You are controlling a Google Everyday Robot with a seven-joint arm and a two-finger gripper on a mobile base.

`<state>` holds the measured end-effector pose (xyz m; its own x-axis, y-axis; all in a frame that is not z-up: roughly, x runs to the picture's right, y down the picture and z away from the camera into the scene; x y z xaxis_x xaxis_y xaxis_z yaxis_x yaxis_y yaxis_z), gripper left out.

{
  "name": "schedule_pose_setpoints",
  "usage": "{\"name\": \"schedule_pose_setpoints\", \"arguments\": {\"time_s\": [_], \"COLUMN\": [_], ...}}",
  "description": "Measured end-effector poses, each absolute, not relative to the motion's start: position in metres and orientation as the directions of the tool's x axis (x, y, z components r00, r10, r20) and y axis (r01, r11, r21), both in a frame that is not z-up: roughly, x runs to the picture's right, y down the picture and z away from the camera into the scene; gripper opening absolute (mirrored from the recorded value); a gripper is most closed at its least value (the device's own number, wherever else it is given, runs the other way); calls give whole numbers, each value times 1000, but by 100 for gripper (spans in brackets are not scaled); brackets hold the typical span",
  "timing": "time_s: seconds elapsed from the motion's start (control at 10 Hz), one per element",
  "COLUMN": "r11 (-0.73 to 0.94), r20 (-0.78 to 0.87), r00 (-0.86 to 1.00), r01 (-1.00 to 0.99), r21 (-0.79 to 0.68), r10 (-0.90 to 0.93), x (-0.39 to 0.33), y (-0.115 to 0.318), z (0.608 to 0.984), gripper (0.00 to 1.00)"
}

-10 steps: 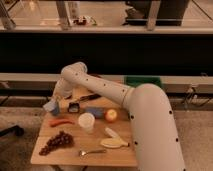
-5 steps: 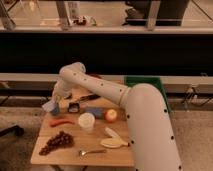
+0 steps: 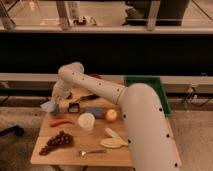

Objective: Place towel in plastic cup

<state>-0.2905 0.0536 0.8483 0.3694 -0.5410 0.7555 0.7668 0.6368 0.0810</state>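
A pale blue towel (image 3: 48,106) hangs from my gripper (image 3: 54,103) at the left edge of the wooden table (image 3: 55,160), slightly above the surface. The gripper is letting go of the towel. The white plastic cup (image 3: 86,121) stands upright near the table's middle, to the right of the gripper and nearer the front. My arm (image 3: 100,90) reaches across the back of the table from the right.
On the table are a red chili (image 3: 62,121), purple grapes (image 3: 56,142), a spoon (image 3: 92,151), a banana (image 3: 114,140), an apple (image 3: 111,115), a blue sponge (image 3: 94,112) and a small black object (image 3: 75,106). A green bin (image 3: 147,86) stands at the back right.
The gripper with the towel has shifted slightly left and down at the table's left edge. The things on the table have not moved.
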Motion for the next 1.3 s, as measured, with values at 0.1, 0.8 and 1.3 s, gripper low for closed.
{"name": "schedule_pose_setpoints", "arguments": {"time_s": [0.1, 0.8, 1.3], "r11": [639, 629, 706], "r20": [755, 706, 674], "r00": [374, 391, 464], "r01": [765, 771, 698], "r21": [78, 98, 122], "r10": [-539, -590, -575], "x": [-289, -286, -256], "y": [53, 26, -8], "z": [849, 822, 796], "gripper": [80, 80, 80]}}
